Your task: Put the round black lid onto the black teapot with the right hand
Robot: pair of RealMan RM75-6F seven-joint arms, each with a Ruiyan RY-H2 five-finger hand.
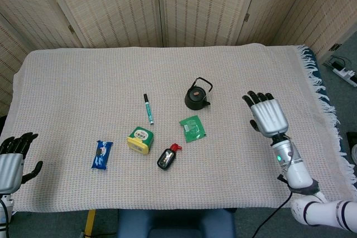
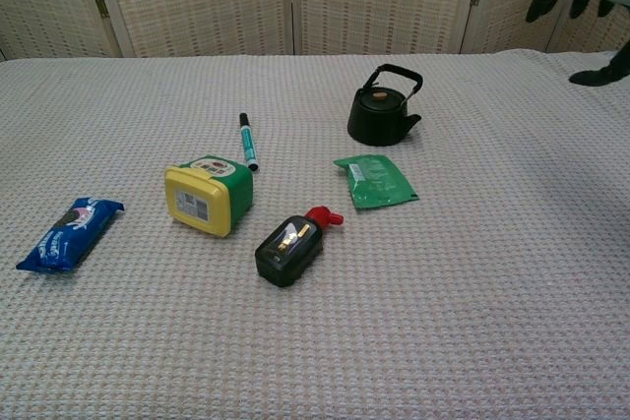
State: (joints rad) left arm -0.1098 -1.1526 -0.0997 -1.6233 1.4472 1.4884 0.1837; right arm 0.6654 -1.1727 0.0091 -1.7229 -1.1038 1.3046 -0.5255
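- Teapot [image 2: 382,113] stands upright near the middle of the table [image 1: 83,76], its round black lid [image 2: 378,96] on top with a small tan knob showing; judged from both views, the placing looks done.
- Lid seating cannot be confirmed from these angles; if it sits crooked on the rim, a nudge to the handle or the cloth could tip it off.
- Right hand [image 1: 265,113] hovers well to the right of the teapot, fingers spread and holding nothing; a careless sweep across the table would be the likeliest way to knock the teapot or drag the cloth.
- Green packet [image 2: 374,181] lies just in front of the teapot, with the marker [image 2: 247,142], green tub with a yellow lid, black bottle [image 2: 290,246] and blue snack bar [image 2: 69,233] further left, all apart from the teapot.
- Left hand [image 1: 12,160] hovers at the table's near left edge, fingers apart and empty, too far off to disturb anything.
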